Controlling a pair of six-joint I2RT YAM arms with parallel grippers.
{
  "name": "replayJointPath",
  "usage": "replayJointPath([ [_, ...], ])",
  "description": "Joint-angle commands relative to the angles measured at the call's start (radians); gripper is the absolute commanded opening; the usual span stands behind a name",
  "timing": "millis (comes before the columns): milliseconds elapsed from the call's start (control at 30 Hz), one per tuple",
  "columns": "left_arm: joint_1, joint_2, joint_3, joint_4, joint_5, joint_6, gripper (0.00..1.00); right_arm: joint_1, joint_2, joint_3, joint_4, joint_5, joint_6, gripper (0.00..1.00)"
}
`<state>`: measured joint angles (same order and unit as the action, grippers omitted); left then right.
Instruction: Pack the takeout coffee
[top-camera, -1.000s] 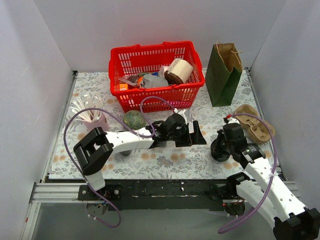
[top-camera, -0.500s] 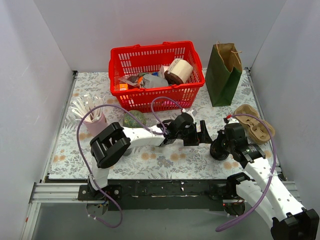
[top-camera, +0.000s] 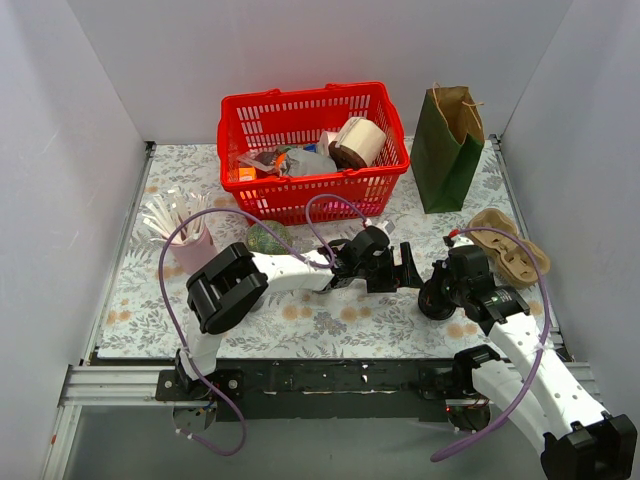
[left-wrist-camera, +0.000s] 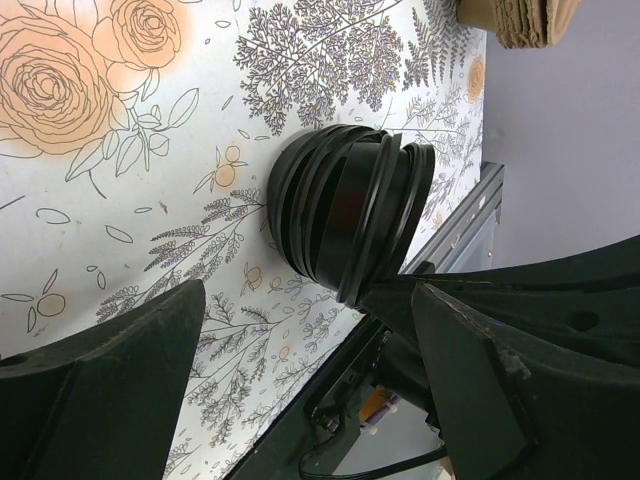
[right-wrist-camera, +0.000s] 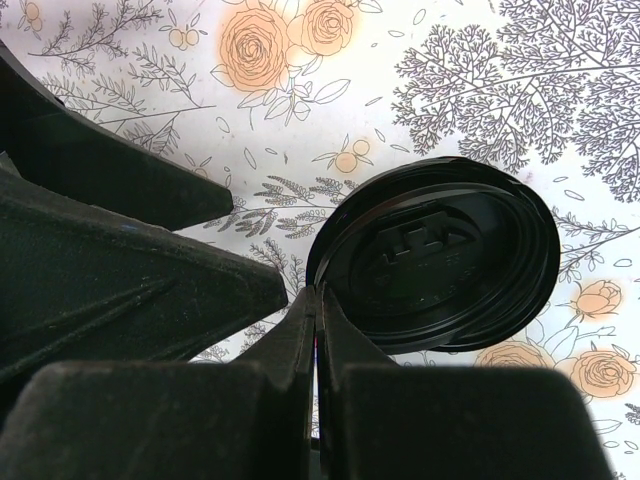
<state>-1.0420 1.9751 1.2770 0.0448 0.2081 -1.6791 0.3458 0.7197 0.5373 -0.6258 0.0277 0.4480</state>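
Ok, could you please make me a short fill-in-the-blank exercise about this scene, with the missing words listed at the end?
1. The plastic basket at the back is coloured ____.
2. The paper bag standing beside that basket is coloured ____.
3. The right gripper, by the takeout coffee, has its jaws ____.
4. The left gripper has its jaws ____.
Missing words: red; green; shut; open.

Place: robot laboratory test cell.
Enclosure: plain pale panels (top-camera: 60, 150) close off the worktop (top-camera: 330, 325) on its left, far and right edges.
Mounting: a metal rail (top-camera: 330, 385) along the near edge carries the left arm (top-camera: 280, 272) and the right arm (top-camera: 520, 345), both trailing looped cables.
Surface: floral cloth covers the worktop.
Props: red shopping basket (top-camera: 300, 100) at the far edge; green paper bag (top-camera: 447, 150) by the far right corner.
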Motion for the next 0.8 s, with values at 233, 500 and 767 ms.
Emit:
replayJointPath([
  [233, -0.001, 0.039, 0.051, -0.016, 0.020, 0.013, 0.82, -0.011, -0.012, 0.020, 0.029, -0.015, -0.023, 0.01],
  [500, -0.004, 0.059, 0.065, -0.033, -0.004, 0.021, 0.82, -0.011, -0.014, 0.020, 0.034, -0.020, -0.034, 0.01],
  [767, -0.013, 0.070, 0.070, -0.039, -0.010, 0.032, 0.81, -0.013, -0.025, 0.038, 0.035, -0.020, -0.038, 0.01],
])
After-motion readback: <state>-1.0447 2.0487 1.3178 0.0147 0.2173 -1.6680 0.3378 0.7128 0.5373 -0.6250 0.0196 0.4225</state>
